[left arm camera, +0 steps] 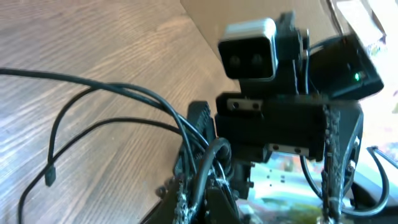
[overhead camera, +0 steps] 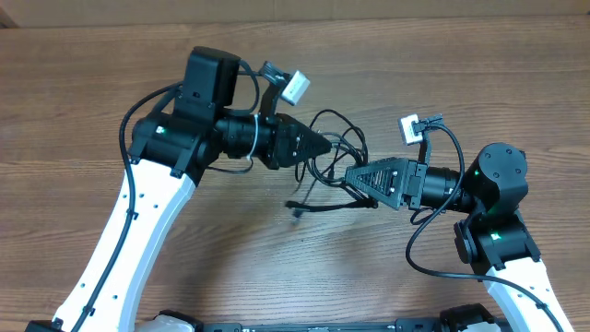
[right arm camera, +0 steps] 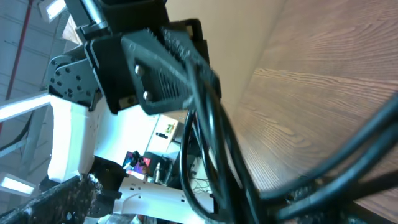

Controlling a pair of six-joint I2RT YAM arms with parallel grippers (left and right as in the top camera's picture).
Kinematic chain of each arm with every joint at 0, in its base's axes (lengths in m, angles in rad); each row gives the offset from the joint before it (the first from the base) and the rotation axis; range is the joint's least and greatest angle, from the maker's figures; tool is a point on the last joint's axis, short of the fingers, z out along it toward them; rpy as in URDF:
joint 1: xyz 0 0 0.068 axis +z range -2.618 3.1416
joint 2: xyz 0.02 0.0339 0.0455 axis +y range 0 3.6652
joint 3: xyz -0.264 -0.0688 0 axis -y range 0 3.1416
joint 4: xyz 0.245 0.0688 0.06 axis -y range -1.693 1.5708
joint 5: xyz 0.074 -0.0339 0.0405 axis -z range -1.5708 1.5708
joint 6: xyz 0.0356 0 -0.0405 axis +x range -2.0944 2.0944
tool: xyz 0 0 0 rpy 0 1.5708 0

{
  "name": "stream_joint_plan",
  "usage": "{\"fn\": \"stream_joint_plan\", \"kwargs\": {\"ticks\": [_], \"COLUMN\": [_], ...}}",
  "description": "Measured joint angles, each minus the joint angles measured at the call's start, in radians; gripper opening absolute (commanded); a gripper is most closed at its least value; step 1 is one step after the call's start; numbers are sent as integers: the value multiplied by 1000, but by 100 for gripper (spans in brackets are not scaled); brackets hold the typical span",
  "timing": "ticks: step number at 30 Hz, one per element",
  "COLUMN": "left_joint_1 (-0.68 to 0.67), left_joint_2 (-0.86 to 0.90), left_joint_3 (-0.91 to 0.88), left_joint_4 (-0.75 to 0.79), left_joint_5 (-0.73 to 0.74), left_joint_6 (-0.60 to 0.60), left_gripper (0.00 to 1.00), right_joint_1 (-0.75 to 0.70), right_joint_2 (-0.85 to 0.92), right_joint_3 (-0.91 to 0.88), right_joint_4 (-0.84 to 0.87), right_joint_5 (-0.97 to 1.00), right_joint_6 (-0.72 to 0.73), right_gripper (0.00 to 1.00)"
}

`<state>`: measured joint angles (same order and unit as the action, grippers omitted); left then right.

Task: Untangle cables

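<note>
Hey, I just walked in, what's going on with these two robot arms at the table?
The two arms are working on a tangle of thin black cables above the middle of the wooden table. The left claw and right claw sit close together at the bunch, the left apparently shut on strands and the right open. Loops spread out beyond them, and one loose end hangs in the air nearer the robot. The cables are not yet separated.
</note>
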<state>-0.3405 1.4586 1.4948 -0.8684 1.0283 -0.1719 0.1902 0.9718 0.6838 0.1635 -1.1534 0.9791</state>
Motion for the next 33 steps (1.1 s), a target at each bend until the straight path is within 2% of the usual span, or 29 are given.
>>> {"fn": "stream_joint_plan", "kwargs": {"ticks": [7, 15, 20, 26, 27, 30, 33], "left_joint_1": [10, 34, 35, 35, 35, 35, 35], "left_joint_2": [0, 0, 0, 0, 0, 0, 0], "left_joint_3": [0, 0, 0, 0, 0, 0, 0], "left_joint_4": [74, 196, 279, 305, 308, 317, 318], "left_joint_5": [0, 0, 0, 0, 0, -9, -33], "left_joint_6": [-66, -184, -268, -314, -321, -356, -407], "left_gripper": [4, 4, 4, 4, 4, 4, 4], "right_joint_1": [0, 0, 0, 0, 0, 2, 23], "right_joint_2": [0, 0, 0, 0, 0, 0, 0], "right_joint_3": [0, 0, 0, 0, 0, 0, 0], "right_joint_4": [0, -3, -12, -26, -25, -24, -12], "right_joint_5": [-50, -194, -231, -238, -238, -240, -244], "right_joint_6": [-79, -258, -305, -327, -329, -340, -352], "right_gripper": [100, 96, 96, 95, 89, 79, 76]}}
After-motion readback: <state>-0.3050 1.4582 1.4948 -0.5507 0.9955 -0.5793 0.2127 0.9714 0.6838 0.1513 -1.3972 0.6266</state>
